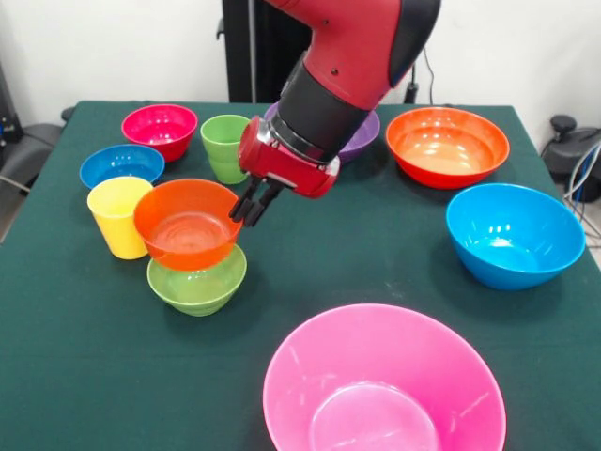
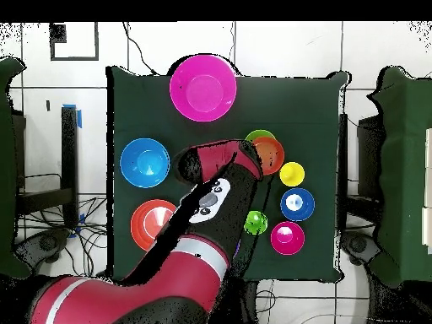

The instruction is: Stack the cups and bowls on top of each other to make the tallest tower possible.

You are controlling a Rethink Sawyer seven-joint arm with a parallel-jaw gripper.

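Holding the small orange-red bowl (image 1: 188,224) by its rim, our hand (image 1: 254,204) has its dark fingers pinched over the bowl's edge on the side toward the arm, so the bowl hangs tilted just above the small light-green bowl (image 1: 197,280) (we cannot tell whether the two rims already touch). We judge the tilt comes from the one-sided rim grip: the free side sags downward, which should help it slide into the green bowl's mouth.

Just past the held bowl, away from the hand, stands the yellow cup (image 1: 117,216), close enough that a sideways nudge could knock it. Behind the hand sits the light-green cup (image 1: 224,147), with the magenta-red bowl (image 1: 160,129) and dark blue bowl (image 1: 121,165) to the left of it, and the purple bowl (image 1: 362,136) mostly hidden under the arm. Well off on the hand's other side are the large orange bowl (image 1: 447,145) and light blue bowl (image 1: 515,234); the pink bowl (image 1: 383,385) lies nearest the camera.

From above, the arm covers most of the grasp, and only a sliver of green and most of the orange-red bowl show at the hand (image 2: 251,158). The tower has barely begun on the worktop (image 1: 357,272); we reckon the next need is to level the bowl before letting go.
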